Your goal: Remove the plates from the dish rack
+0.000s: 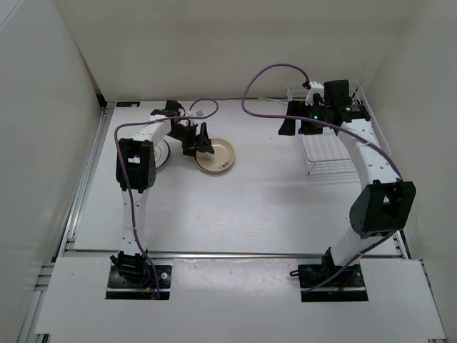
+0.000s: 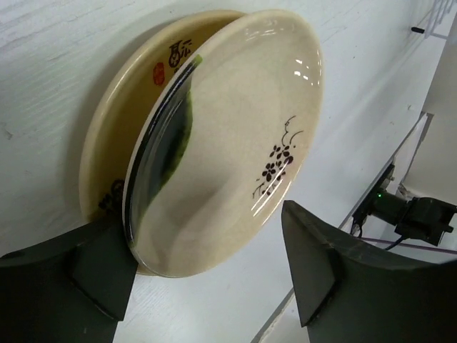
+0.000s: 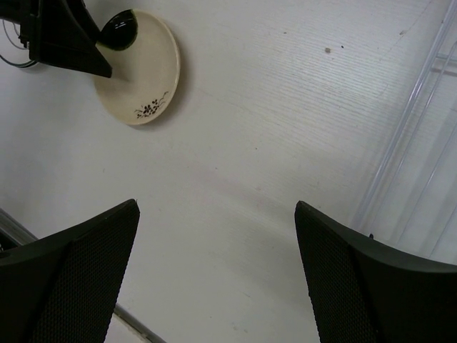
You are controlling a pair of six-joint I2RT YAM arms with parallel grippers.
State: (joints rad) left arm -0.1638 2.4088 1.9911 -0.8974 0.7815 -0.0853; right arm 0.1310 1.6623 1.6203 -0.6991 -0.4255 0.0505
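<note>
A pale plate with a dark rim and a flower motif (image 2: 235, 128) leans tilted on the tan plate (image 2: 114, 143), which lies flat on the table. My left gripper (image 2: 203, 221) is open around the near edge of the pale plate: the left finger (image 2: 93, 271) touches the rim and the right finger (image 2: 321, 264) stands apart. From above, the two plates (image 1: 218, 157) lie left of centre with the left gripper (image 1: 198, 143) at their left edge. Another pale plate (image 1: 164, 156) lies partly under the left arm. My right gripper (image 1: 298, 128) hangs open and empty beside the dish rack (image 1: 328, 161).
The white wire rack's edge (image 3: 421, 143) runs along the right of the right wrist view. Its right side is partly hidden behind the right arm. Purple cables (image 1: 264, 75) loop over the back of the table. White walls close in on three sides.
</note>
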